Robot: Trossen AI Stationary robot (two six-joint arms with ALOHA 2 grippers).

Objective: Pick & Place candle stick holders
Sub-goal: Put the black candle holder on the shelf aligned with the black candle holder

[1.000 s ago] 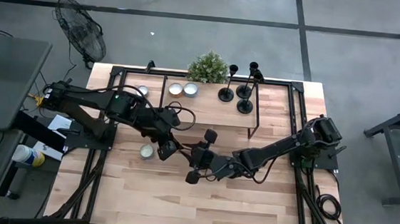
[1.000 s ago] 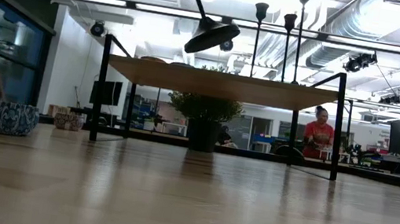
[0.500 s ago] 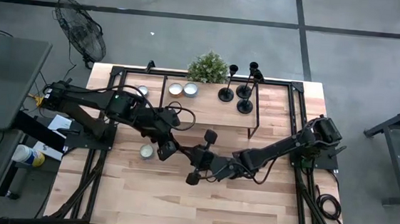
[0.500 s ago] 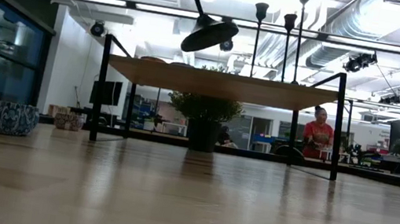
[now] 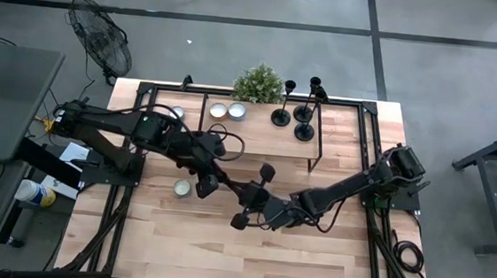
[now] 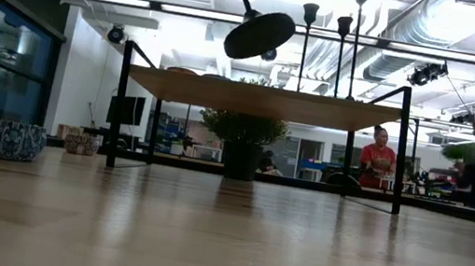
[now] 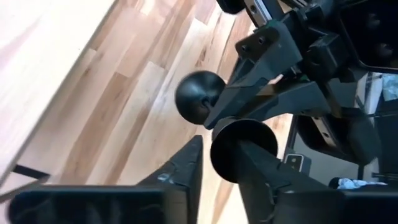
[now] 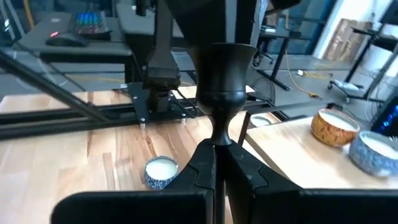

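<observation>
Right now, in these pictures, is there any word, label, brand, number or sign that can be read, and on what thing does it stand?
No text can be read in any view.
Candle stick holders: plain black, no label seen.
Patterned bowl: ornament only, no letters.
Keyboard and far desks: too blurred to read.

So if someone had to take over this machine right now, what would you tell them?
Right gripper: jaws shut on the stem of the fourth candle stick holder, held in mid-air over the table's middle.
Left gripper: jaws open, right beside the same holder.
Done: three candle stick holders stand on the raised shelf.
Left: probably back the left arm away, then have the right arm set the fourth holder down with the others.
</observation>
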